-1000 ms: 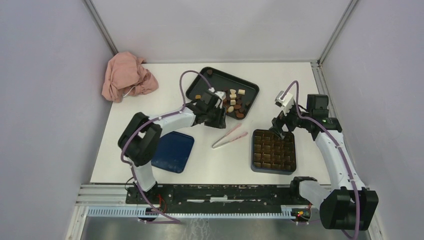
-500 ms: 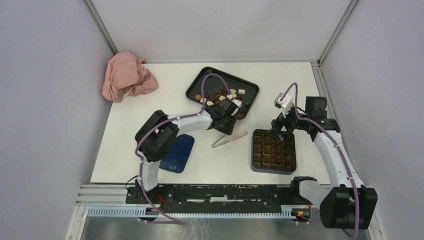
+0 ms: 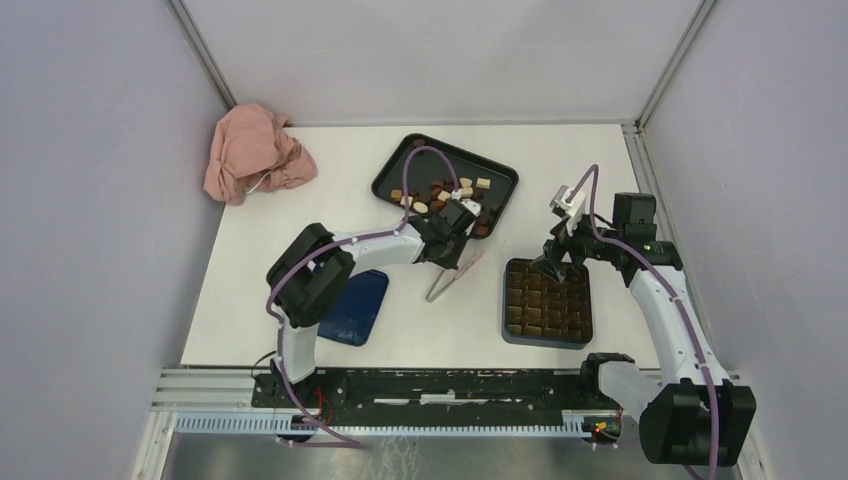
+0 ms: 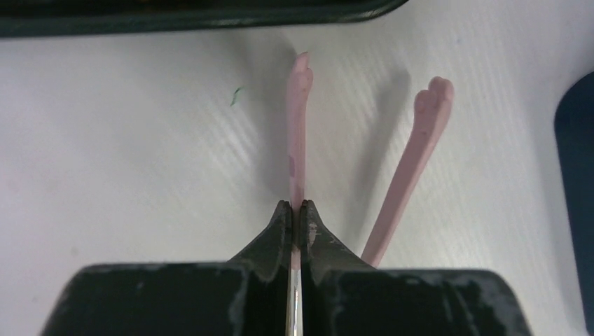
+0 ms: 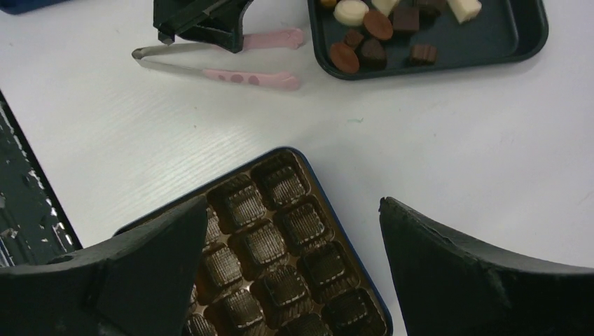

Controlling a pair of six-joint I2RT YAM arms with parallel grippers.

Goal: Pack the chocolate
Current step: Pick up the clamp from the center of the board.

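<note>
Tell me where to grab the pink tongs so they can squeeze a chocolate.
Probably across both arms, about midway, from above, straddling the V. The tongs lie flat, tips spread toward the tray, so only that grip closes them; the left gripper pinches just one arm.

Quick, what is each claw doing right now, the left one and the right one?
Left claw: closed on one arm of the pink tongs.
Right claw: open, holding nothing, above the box.
</note>
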